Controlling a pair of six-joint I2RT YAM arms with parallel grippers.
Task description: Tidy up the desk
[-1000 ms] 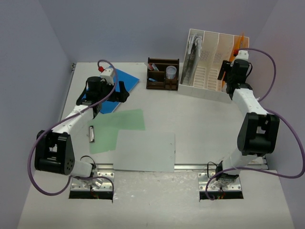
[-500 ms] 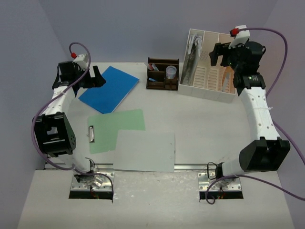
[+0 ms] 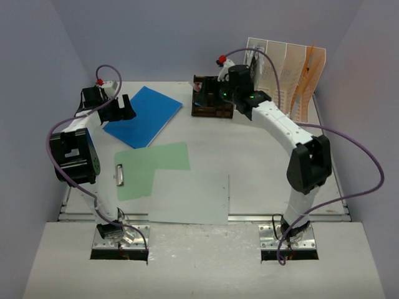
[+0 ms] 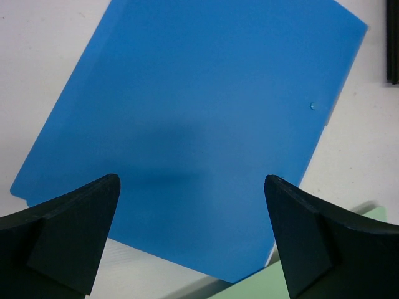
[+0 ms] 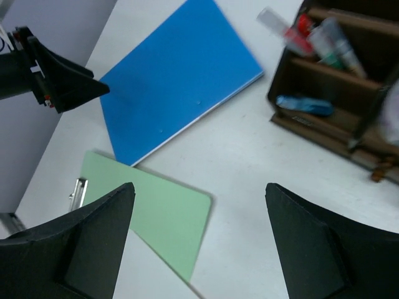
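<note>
While the organizer (image 5: 315, 124) on the desk (image 3: 262, 162) holds pens (image 5: 312, 34), the rack (image 3: 283, 71) holds sheets (image 3: 315, 62).

White desk (image 3: 262, 162), blue folder (image 3: 143, 115), green clipboard (image 3: 153, 168), perhaps greyish sheet (image 3: 190, 198).

Blue folder (image 3: 144, 116) lies near green clipboard (image 3: 151, 168), brown organizer (image 3: 203, 107), white rack (image 3: 292, 70).

Matt white desk (image 3: 262, 156), dark wood organizer (image 3: 202, 111) — smooth blue folder (image 4: 187, 124)
</note>
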